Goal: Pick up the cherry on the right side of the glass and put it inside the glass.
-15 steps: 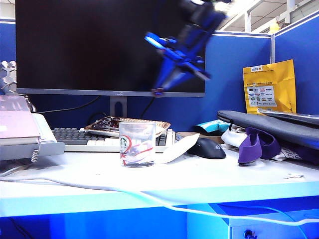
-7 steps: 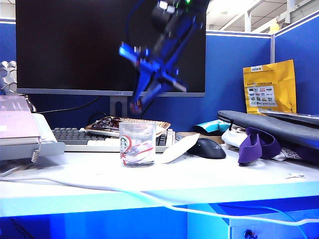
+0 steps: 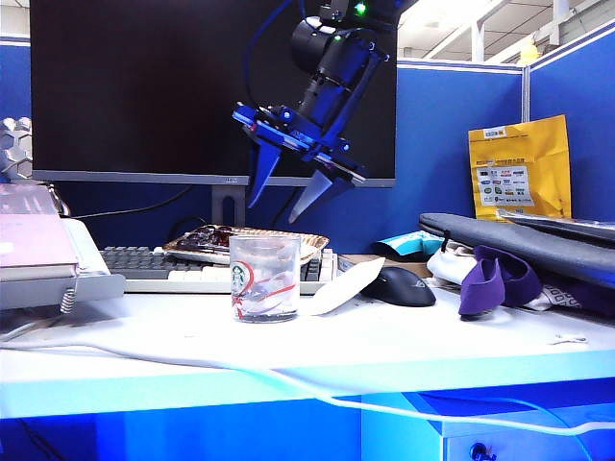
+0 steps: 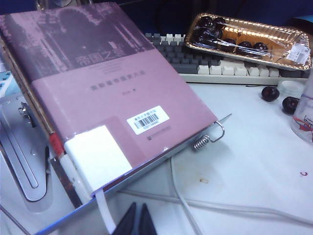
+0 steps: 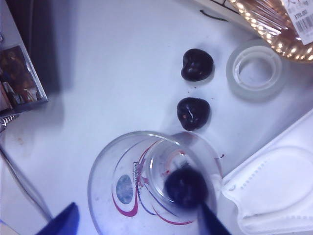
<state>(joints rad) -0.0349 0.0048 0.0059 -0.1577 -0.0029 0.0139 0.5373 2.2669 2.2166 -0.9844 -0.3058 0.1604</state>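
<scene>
Hanging spread above the glass, the right gripper has a cherry below it; descending could tip the glass. Left gripper pressed together, near the book.

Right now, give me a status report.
Right gripper open above glass. Left gripper shut, parked by book. Cherry inside glass. Nothing in the way.

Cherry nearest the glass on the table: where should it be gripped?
Across its round middle, from above. The cherry sits between the glass and another cherry, so a grip likely fits only its two free sides. Right gripper hangs open over the glass; left gripper is shut beside a book.
</scene>
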